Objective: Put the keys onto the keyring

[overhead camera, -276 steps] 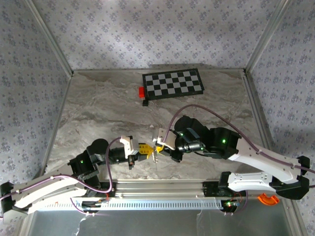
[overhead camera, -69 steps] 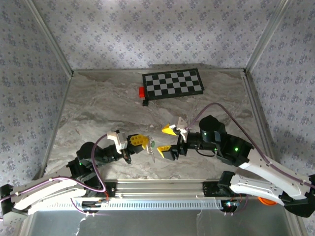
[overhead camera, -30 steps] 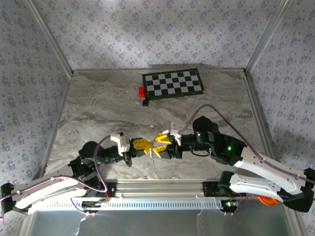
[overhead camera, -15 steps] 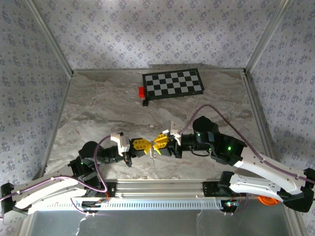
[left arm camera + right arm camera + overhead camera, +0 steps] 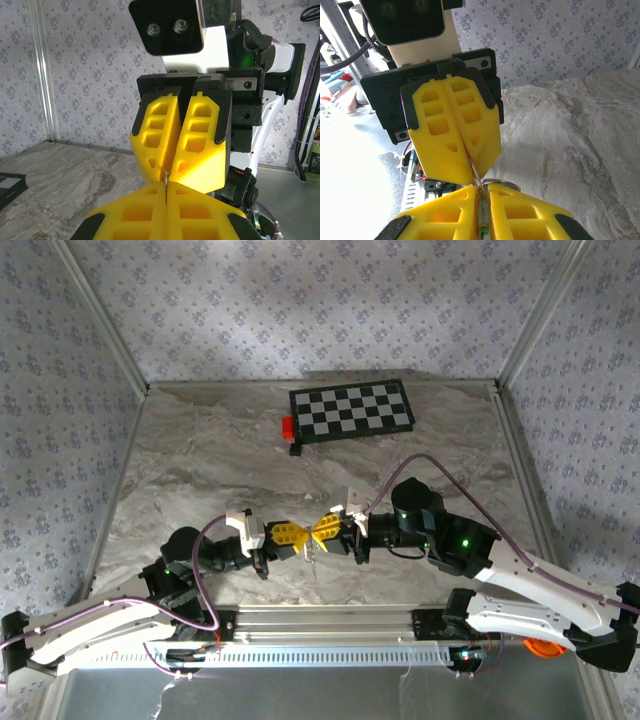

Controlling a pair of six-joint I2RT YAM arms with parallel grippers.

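Observation:
My two grippers meet tip to tip high over the marble near the front edge. The left gripper (image 5: 303,538) is shut, with a thin metal edge of the keyring (image 5: 165,181) pinched between its yellow pads (image 5: 130,215). The right gripper (image 5: 315,536) faces it, and its yellow fingers (image 5: 535,210) are still slightly open around the keyring's wire (image 5: 479,181). A bright green tag (image 5: 483,231) sits in the slit between them. A grey arc of ring (image 5: 504,182) shows behind the right fingertip. A pale sliver (image 5: 311,554) hangs below the tips. I cannot make out the keys apart from the ring.
A black-and-white checkerboard (image 5: 352,410) lies at the back of the table, with a small red block (image 5: 287,426) and a small black piece (image 5: 295,449) at its left corner. A metal rail (image 5: 330,618) runs along the near edge. Patterned walls close in on three sides.
The right gripper's jaws have opened and are now closing on the keyring between the two grippers. The left gripper has stayed shut and in place.

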